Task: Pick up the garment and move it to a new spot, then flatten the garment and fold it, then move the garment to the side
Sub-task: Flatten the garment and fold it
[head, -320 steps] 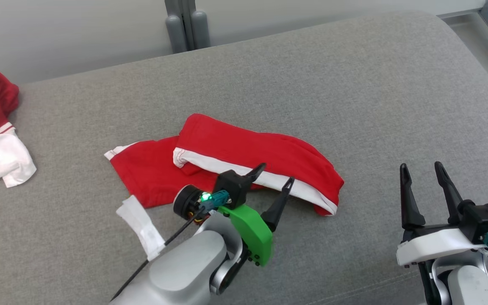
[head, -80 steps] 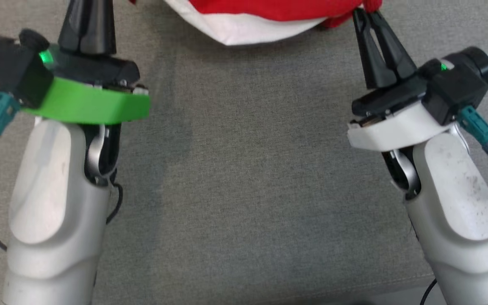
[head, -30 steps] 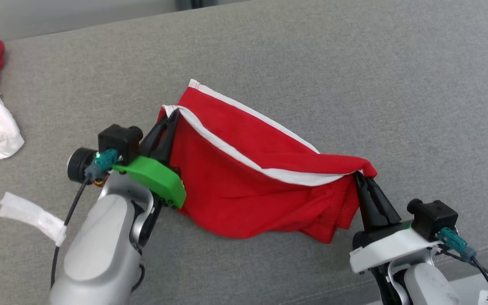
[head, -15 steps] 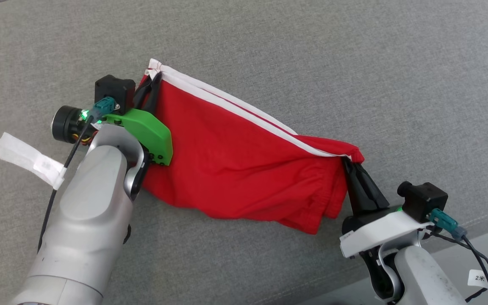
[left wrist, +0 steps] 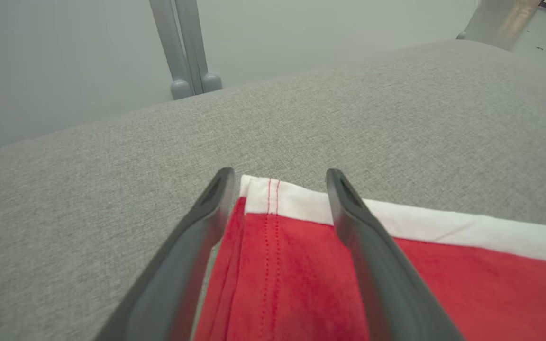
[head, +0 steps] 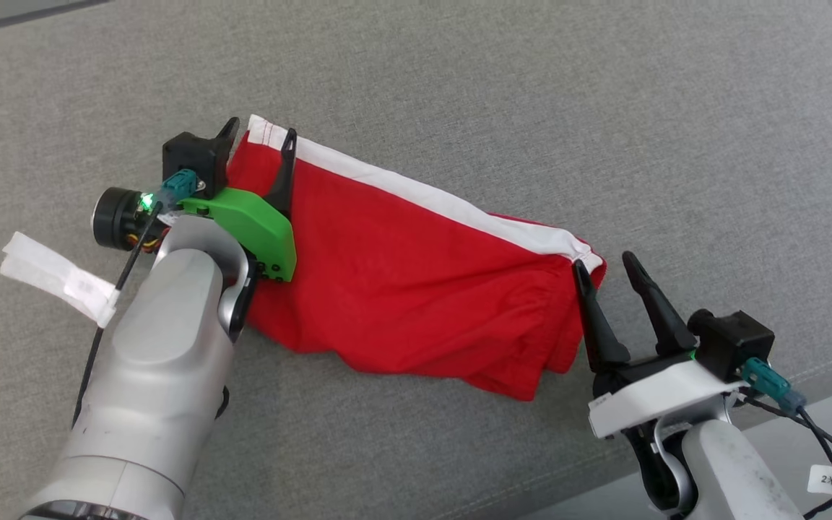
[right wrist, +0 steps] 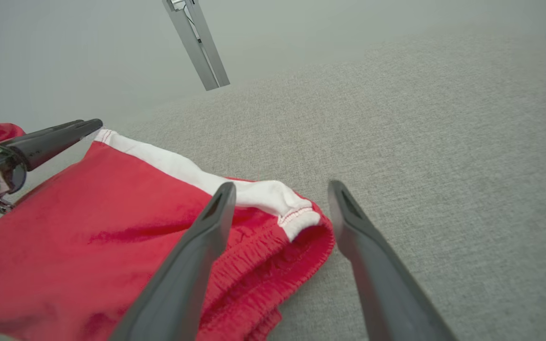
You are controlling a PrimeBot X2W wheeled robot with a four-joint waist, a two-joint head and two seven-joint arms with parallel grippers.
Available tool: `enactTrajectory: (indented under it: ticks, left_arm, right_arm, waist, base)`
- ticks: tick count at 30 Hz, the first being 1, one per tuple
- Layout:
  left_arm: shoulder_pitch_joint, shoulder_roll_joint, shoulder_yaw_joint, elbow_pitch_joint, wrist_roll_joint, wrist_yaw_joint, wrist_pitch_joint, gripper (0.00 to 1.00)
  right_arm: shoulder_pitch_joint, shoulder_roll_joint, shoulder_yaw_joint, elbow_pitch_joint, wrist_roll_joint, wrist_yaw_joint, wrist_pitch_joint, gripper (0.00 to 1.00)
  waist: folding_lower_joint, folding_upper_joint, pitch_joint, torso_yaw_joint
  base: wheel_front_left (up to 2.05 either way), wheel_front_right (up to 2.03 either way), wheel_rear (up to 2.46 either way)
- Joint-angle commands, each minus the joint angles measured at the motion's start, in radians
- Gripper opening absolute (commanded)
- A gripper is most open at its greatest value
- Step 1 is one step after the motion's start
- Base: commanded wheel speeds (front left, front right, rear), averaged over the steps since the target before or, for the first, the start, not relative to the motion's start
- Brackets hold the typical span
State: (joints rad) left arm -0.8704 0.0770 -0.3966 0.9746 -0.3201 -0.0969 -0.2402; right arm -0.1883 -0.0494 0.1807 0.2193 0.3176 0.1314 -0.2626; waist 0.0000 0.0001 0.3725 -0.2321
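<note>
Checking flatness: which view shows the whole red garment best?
Head view: the garment shows end to end, wrinkles visible. Left wrist view catches one white-trimmed corner; right wrist view, the bunched opposite end.

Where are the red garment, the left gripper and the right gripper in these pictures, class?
red garment (head: pixel 416 289), head view, middle of its red cloth.
left gripper (head: pixel 261 128), head view, midway between its open fingertips.
right gripper (head: pixel 602 260), head view, midway between its open fingertips.

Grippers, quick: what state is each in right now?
Left gripper: open, astride a corner of the red fabric garment, holding nothing.
Right gripper: open at the garment's other end, holding nothing.
</note>
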Motion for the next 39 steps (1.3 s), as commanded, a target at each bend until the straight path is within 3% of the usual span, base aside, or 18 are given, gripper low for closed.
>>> enactTrajectory:
  ticks: [1,9,18,25,26,27,29,39]
  left_arm:
    - [0.029,-0.004,0.003,-0.005,-0.016,-0.005,-0.010,1.00]
    - [0.134,-0.005,0.016,-0.018,-0.073,-0.017,-0.020,1.00]
    - [0.153,0.039,0.000,0.047,-0.113,-0.026,0.173,1.00]
    - [0.151,0.046,-0.002,0.065,-0.147,-0.029,0.250,1.00]
    - [0.153,0.045,-0.003,0.065,-0.150,-0.030,0.257,0.91]
    - [0.154,0.046,-0.004,0.064,-0.153,-0.031,0.260,0.54]
    - [0.160,0.048,-0.010,0.062,-0.157,-0.032,0.265,0.00]
    - [0.187,0.049,-0.037,0.007,-0.191,-0.033,0.239,0.00]
  right_arm:
    - [0.021,-0.002,-0.013,-0.012,-0.018,-0.001,-0.003,1.00]
    - [0.102,-0.002,-0.103,-0.064,-0.108,-0.001,-0.003,1.00]
    - [0.154,-0.002,-0.160,-0.125,-0.156,-0.001,-0.003,1.00]
    - [0.149,-0.002,-0.175,-0.147,-0.161,-0.001,-0.003,1.00]
    - [0.149,-0.002,-0.178,-0.147,-0.161,-0.001,-0.003,1.00]
    - [0.149,-0.002,-0.179,-0.148,-0.161,-0.001,-0.003,1.00]
    - [0.150,-0.002,-0.182,-0.147,-0.159,-0.001,-0.003,1.00]
    - [0.156,-0.002,-0.204,-0.149,-0.162,-0.001,-0.003,1.00]
  waist:
    - [0.0000,-0.0001,-0.024,0.010]
    - [0.0000,-0.0001,-0.104,0.042]
    - [0.0000,-0.0001,-0.136,0.042]
    - [0.0000,-0.0001,-0.117,0.024]
    - [0.0000,-0.0001,-0.116,0.022]
    - [0.0000,-0.0001,-0.117,0.021]
    - [0.0000,-0.0001,-0.119,0.019]
    - [0.0000,-0.0001,-0.164,0.059]
  base:
    - [0.00,0.00,0.00]
    - [0.00,0.00,0.00]
    - [0.00,0.00,0.00]
    - [0.00,0.00,0.00]
    - [0.00,0.00,0.00]
    - [0.00,0.00,0.00]
    - [0.00,0.00,0.00]
    - [0.00,0.00,0.00]
